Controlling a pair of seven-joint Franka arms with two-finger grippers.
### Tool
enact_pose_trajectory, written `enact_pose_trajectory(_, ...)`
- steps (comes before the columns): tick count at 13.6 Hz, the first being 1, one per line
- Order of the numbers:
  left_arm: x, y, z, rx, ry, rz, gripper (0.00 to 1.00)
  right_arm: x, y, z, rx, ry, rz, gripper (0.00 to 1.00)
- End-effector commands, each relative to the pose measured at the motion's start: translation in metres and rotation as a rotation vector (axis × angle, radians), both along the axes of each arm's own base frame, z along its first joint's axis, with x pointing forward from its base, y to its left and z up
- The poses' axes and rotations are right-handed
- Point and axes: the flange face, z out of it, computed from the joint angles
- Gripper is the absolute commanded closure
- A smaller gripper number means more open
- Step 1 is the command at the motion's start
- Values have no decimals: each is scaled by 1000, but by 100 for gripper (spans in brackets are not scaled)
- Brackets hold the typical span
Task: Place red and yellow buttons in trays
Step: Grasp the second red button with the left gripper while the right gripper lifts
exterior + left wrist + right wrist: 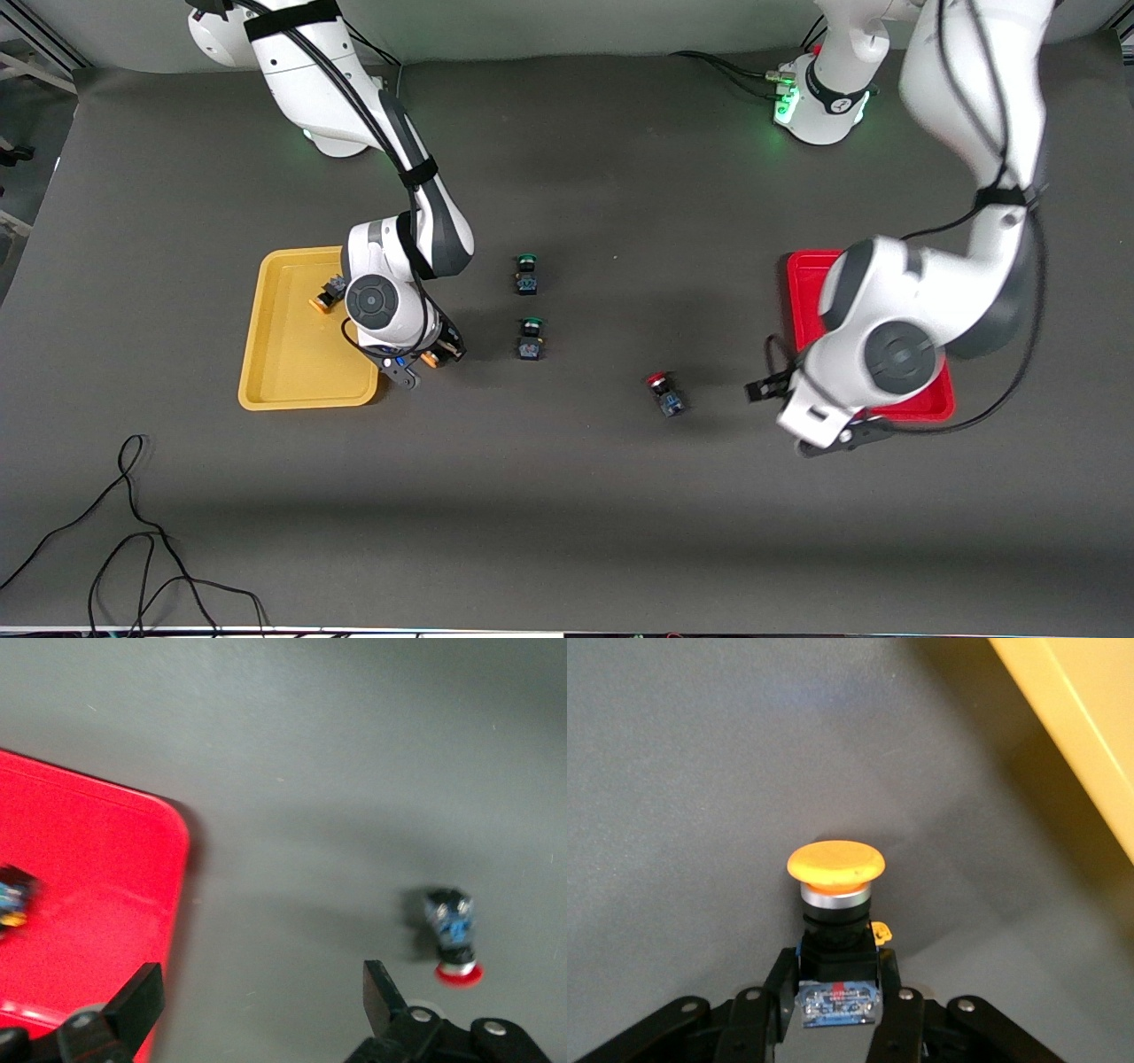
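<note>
My right gripper [440,352] [837,979] is shut on the black-and-blue body of a yellow button [835,864] [430,359], just off the yellow tray's [292,372] [1081,718] corner nearest the table's middle. A second yellow button [330,292] lies in that tray. A red button [666,394] [454,935] lies on its side on the mat between the two trays. My left gripper [764,385] [261,992] hangs open over the mat between it and the red tray [806,292] [89,868]. A blurred dark-and-blue small switch [13,895] lies in the red tray; its cap does not show.
Two green-capped switches [526,273] [532,338] stand on the mat beside my right gripper, toward the table's middle. A loose black cable [133,532] lies near the front edge at the right arm's end. My left arm covers much of the red tray in the front view.
</note>
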Motion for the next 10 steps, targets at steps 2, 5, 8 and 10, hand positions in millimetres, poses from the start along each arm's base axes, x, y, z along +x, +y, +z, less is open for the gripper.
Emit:
enact_pose_trajectory(2, 25, -24, -68, -46, -33, 214, 0, 7, -18, 51, 49, 56, 3, 100)
enact_pose_trajectory(5, 13, -67, -88, -105, -7, 318, 0, 15, -65, 112, 113, 92, 72, 100)
enact_pose_trajectory(8, 9, -104, -105, -150, -27, 370, 0, 18, -114, 112, 115, 119, 138, 100)
enact_pose_trajectory(10, 5, -113, -120, -145, -30, 354, 1, 20, -149, 99, 117, 117, 181, 100)
